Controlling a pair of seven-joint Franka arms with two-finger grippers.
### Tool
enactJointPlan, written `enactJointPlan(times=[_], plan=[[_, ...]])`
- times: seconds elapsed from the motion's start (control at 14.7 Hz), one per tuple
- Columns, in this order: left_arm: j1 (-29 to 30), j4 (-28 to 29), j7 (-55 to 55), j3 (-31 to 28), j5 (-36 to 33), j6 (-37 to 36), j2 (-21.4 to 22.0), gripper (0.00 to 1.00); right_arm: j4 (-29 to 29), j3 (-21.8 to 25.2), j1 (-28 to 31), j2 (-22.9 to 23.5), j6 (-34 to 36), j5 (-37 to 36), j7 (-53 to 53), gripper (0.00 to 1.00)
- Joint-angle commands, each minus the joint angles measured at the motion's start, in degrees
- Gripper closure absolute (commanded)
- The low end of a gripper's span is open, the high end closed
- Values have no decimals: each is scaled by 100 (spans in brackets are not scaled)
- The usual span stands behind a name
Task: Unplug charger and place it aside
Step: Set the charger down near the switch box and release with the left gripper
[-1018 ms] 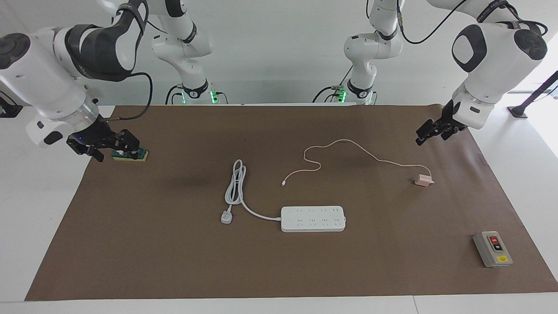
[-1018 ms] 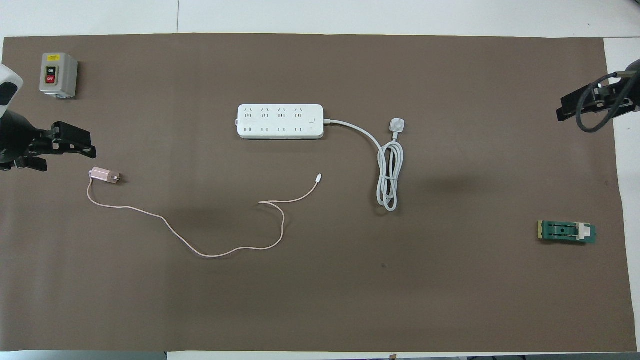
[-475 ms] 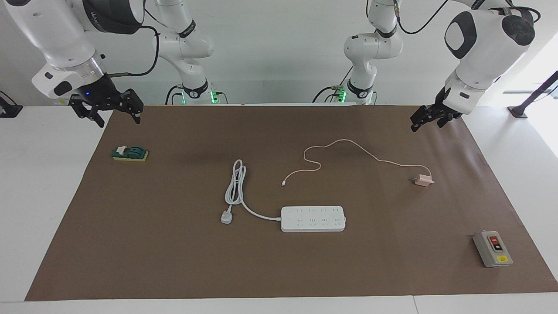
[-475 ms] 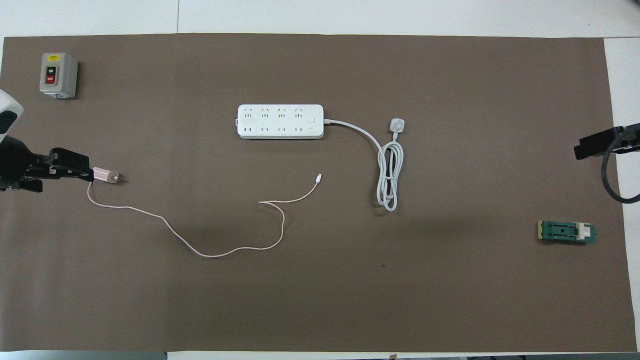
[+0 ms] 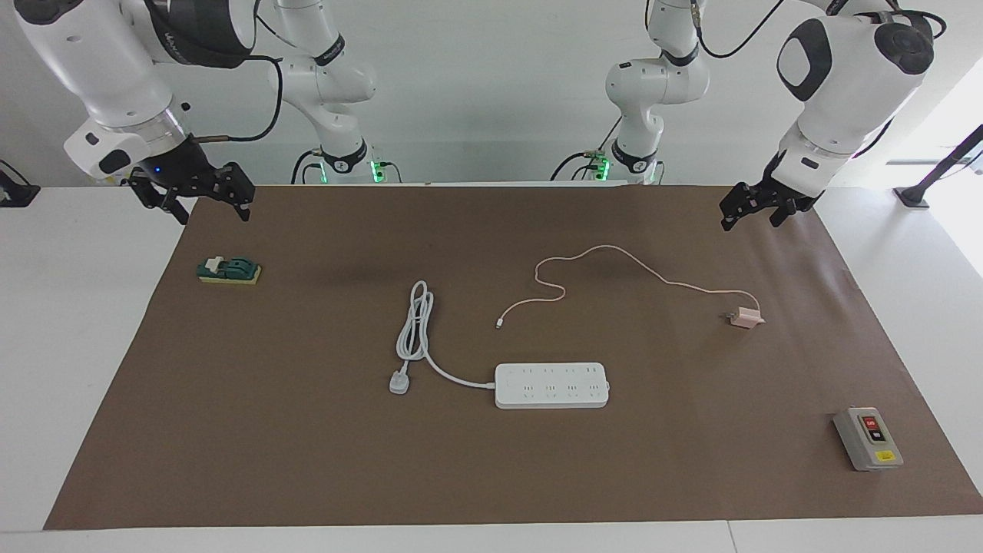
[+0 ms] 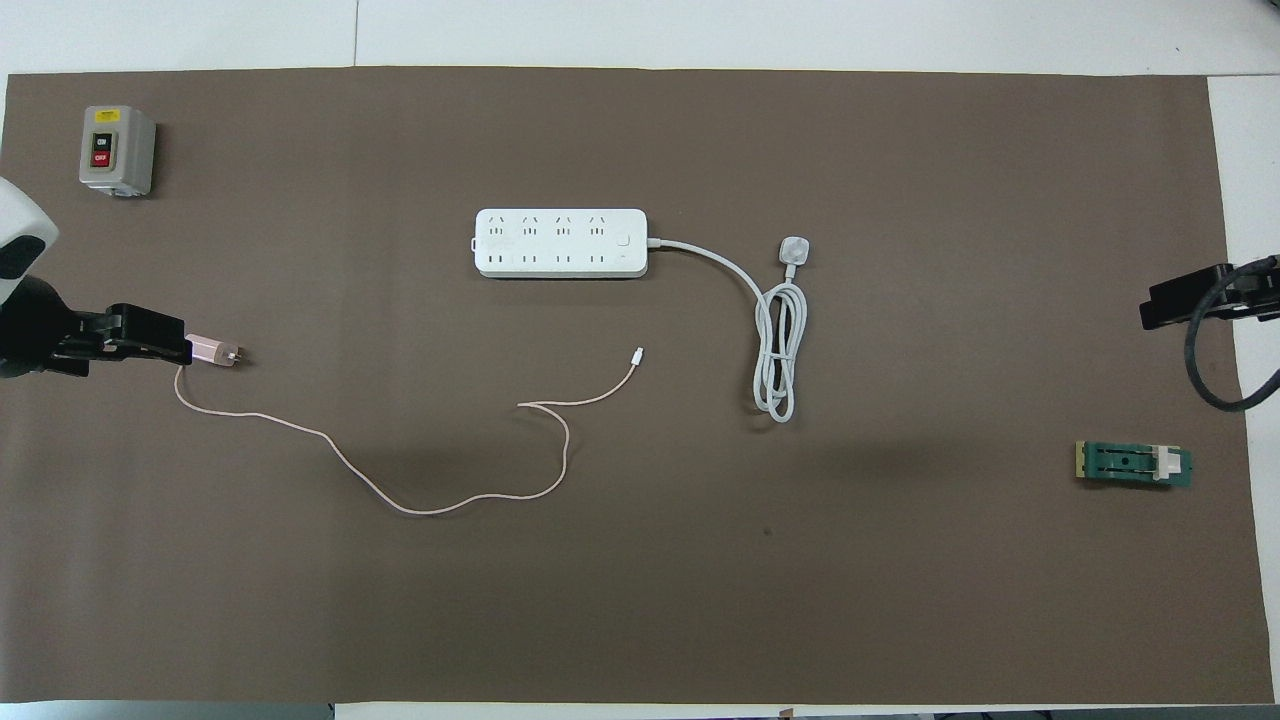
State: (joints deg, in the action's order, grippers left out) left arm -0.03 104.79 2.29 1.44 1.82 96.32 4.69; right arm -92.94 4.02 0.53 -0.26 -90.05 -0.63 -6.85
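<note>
Charger (image 5: 743, 317) apart from power strip (image 5: 551, 385)

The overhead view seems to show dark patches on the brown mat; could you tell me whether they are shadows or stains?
Overhead view: soft, blurred shadows on the mat, one beside the white cord. Facing view: similar faint patches; bright daylight at the left arm's end.

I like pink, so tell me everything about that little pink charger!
The charger is a small pale pink cube with prongs pointing toward the table's middle. It lies unplugged on the brown mat, nearer the robots than the white power strip. Its thin pink cable snakes away loosely. Nothing grips it.
</note>
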Motion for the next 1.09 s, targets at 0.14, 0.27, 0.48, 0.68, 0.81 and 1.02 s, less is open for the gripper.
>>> enactJointPlan(times=[0.14, 0.27, 0.48, 0.68, 0.81, 1.02], plan=[[-59, 33, -63, -47, -103, 80, 128, 0, -146, -165, 167, -123, -66, -104, 122, 0], [-24, -55, -45, -47, -95, 37, 129, 0, -155, -165, 132, -132, -48, -96, 131, 0], [-68, -117, -54, -48, -95, 19, 120, 0, -155, -165, 105, -132, -48, -104, 131, 0], [-76, -169, -124, -39, -103, -7, 102, 0, -155, -165, 105, -132, -48, -96, 131, 0], [-85, -169, -159, 5, -199, -165, 76, 0, -155, -156, 114, -132, -39, -96, 131, 0], [-76, -187, -168, 93, -385, -175, 67, 0, -155, -156, 105, -132, -13, -96, 104, 0]])
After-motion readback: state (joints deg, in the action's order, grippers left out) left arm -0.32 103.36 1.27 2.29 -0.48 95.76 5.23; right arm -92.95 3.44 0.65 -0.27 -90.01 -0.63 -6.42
